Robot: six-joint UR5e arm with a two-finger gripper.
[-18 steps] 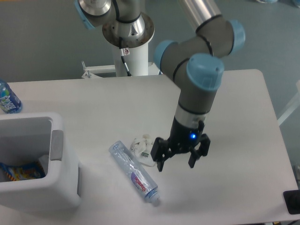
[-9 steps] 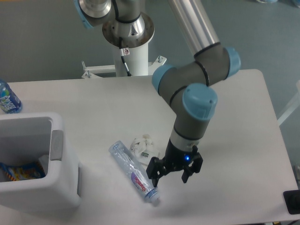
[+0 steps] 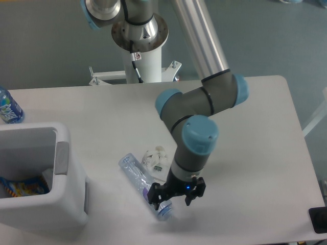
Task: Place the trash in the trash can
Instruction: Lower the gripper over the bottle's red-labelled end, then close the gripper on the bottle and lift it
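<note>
The crushed clear bottle (image 3: 137,178) with its red-and-purple label lies slantwise on the white table, cap end toward the front edge. Low over that cap end hangs my gripper (image 3: 171,198), open, its left finger in front of the bottle's label and its right finger off to the side. I cannot tell whether a finger touches the bottle. The crumpled white paper wad (image 3: 156,158) sits just behind the bottle, partly behind my wrist. At the left stands the white trash can (image 3: 62,158), with colourful wrappers inside.
An upright blue-labelled water bottle (image 3: 8,106) stands at the table's far left edge. The arm's base post (image 3: 140,56) rises behind the table. A dark object (image 3: 318,219) sits at the front right corner.
The gripper has moved left and down toward the front, from beside the paper wad to over the bottle's cap end. It stayed open. Bottle and wad have not moved.
</note>
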